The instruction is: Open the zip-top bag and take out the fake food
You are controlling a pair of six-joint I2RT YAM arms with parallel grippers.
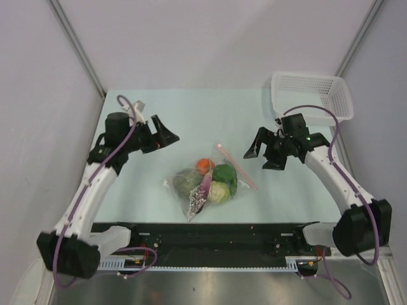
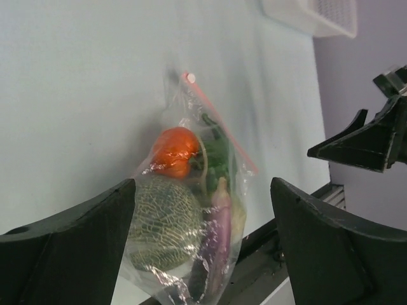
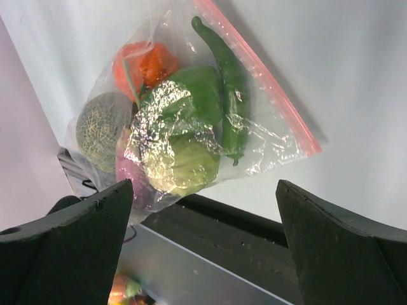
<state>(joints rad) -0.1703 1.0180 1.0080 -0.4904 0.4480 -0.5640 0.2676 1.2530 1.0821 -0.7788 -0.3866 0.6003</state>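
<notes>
**Two open hands flank a sealed bag of toy produce**

The zip-top bag (image 1: 206, 181) lies flat on the pale surface (image 1: 191, 114) with the fake food (image 1: 216, 181) bunched inside. Its contents are an orange-red ball (image 3: 149, 63), a dark green pepper (image 3: 232, 95), a pale green round piece (image 3: 184, 165), a netted green head (image 3: 102, 130) and a purple eggplant (image 2: 216, 222). The left hand (image 1: 166, 130) hangs to the bag's left and a little beyond it, and the right hand (image 1: 256, 160) hangs to its right. Both are spread wide, grasp nothing and stay clear of the plastic. The pink-red zip strip (image 1: 236, 166) runs along the bag's right edge and looks closed along its length. Opening it well likely calls for each hand to pinch a single lip of plastic just outside the strip, at about the same spot, then pull steadily apart. Catching both layers in one pinch would only drag the bag. A white mesh basket (image 1: 311, 82) stands well beyond the bag, to its right.
</notes>
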